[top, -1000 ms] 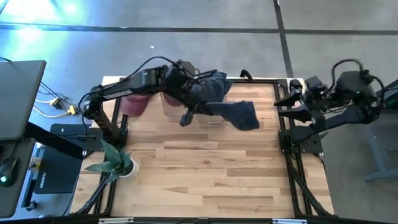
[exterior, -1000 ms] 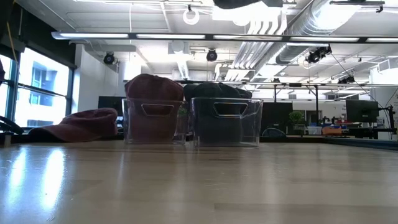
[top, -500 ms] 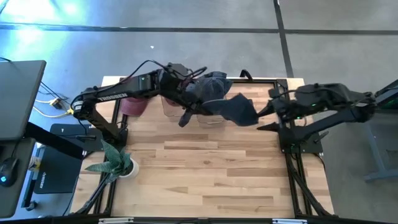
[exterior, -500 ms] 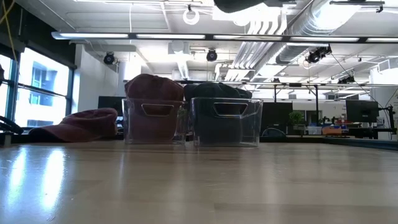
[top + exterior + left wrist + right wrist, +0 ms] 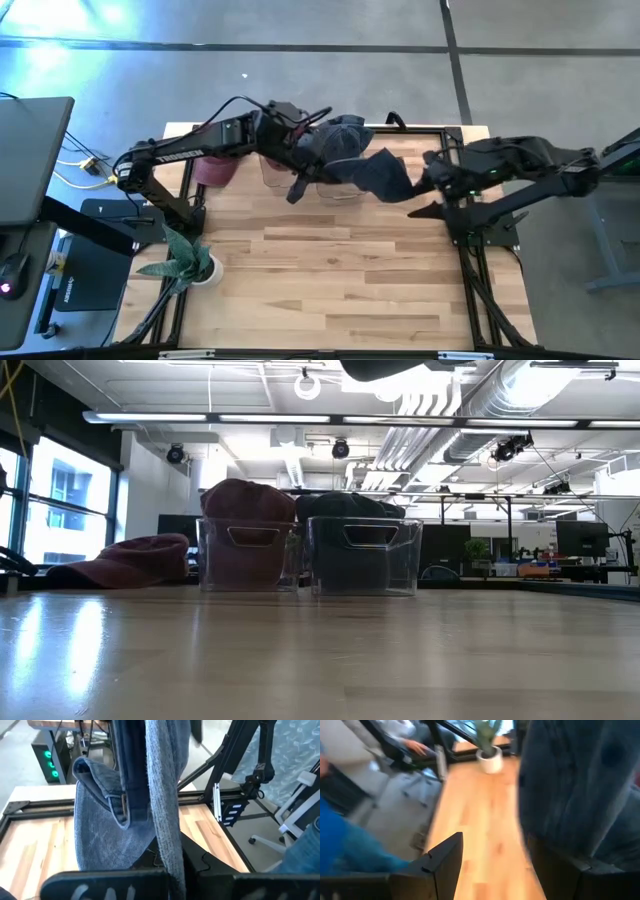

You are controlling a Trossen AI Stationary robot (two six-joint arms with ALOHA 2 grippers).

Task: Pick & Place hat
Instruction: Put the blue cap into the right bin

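Observation:
A blue denim hat [image 5: 375, 175] is held high above the table's far middle, over the clear bins; its metal-buckled back strap [image 5: 120, 802] shows in the left wrist view. My left gripper [image 5: 305, 165] is shut on the hat [image 5: 100, 835]. My right gripper [image 5: 418, 185] is open and stands just right of the hat's brim [image 5: 395, 182]; in its own view the hat [image 5: 575, 785] fills the space by one finger. In the low view only a dark underside [image 5: 390, 368] shows at the top edge. My left gripper pinches an upright band of denim [image 5: 167, 845] next to the back strap between its two fingers. The hat is lifted clear of everything and spreads out beyond the fingers, brim toward the table's right. My right gripper [image 5: 505, 865] is close to the brim; whether it touches, I cannot tell.
Two clear bins stand at the far middle: one with maroon hats [image 5: 248, 550], one with dark hats [image 5: 362, 550]. Another maroon hat [image 5: 130, 560] lies on the table left of them. A potted plant [image 5: 185, 260] stands near the left edge. Bare wood [image 5: 330, 270] fills the near half.
My right arm has swung from the table's right edge toward the left and now reaches the hat's brim with its gripper open. My left gripper has barely moved with the hat, still shut on it; the brim has risen a little.

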